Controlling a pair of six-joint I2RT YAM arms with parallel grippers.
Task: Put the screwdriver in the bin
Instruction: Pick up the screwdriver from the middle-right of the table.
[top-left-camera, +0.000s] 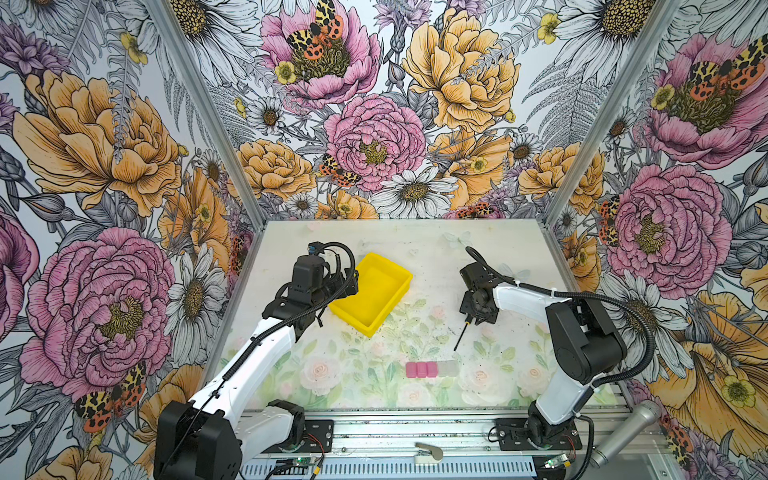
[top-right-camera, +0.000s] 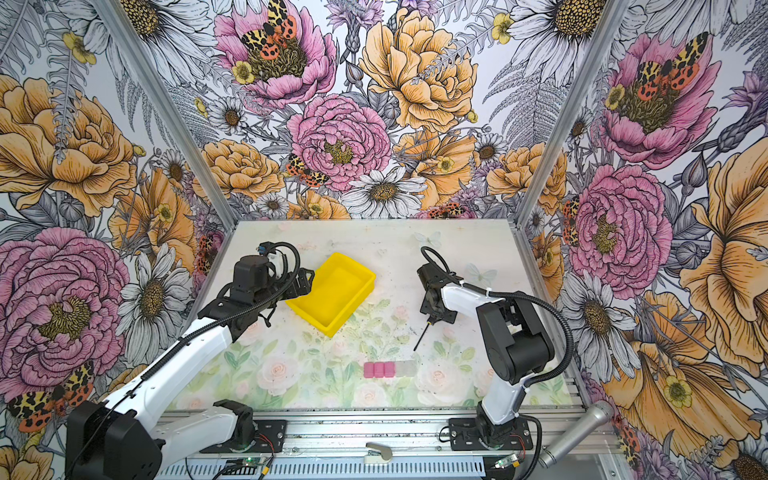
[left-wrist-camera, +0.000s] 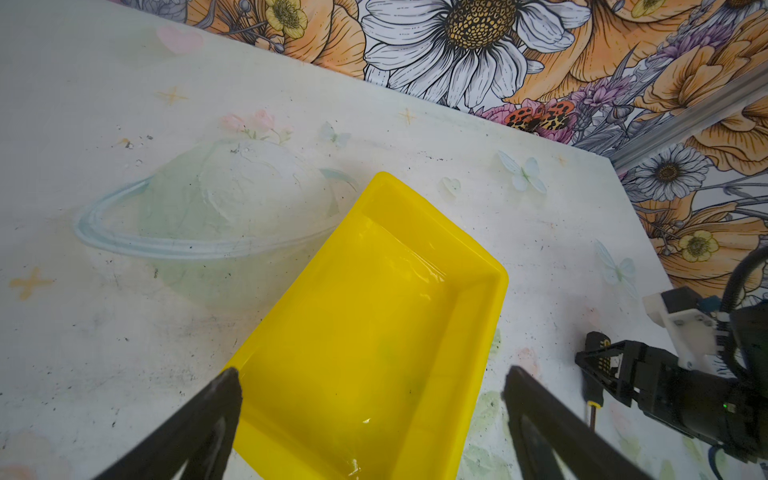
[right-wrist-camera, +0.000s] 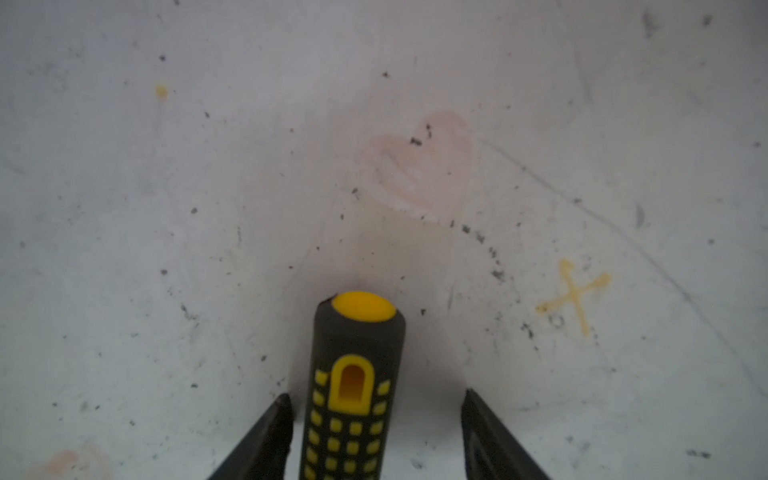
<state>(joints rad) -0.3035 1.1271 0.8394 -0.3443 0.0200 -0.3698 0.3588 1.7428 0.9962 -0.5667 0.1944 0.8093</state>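
The screwdriver (top-left-camera: 461, 337) lies on the table right of the bin, its thin dark shaft pointing toward the front edge. Its black and yellow handle (right-wrist-camera: 353, 395) sits between the fingers of my right gripper (right-wrist-camera: 376, 397). One fingertip is close against the handle, while a clear gap shows on the other side, so the jaws stand open. In both top views the right gripper (top-left-camera: 478, 316) (top-right-camera: 436, 313) covers the handle. The yellow bin (top-left-camera: 409, 276) (top-right-camera: 332, 330) (left-wrist-camera: 498, 274) is empty. My left gripper (left-wrist-camera: 372, 373) (top-left-camera: 345, 286) is open, with its fingers straddling the bin's left end.
A row of pink and clear blocks (top-left-camera: 432, 369) (top-right-camera: 390, 369) lies near the table's front middle. A silver microphone (top-left-camera: 627, 432) pokes in at the front right. Floral walls close the table at the back and on both sides.
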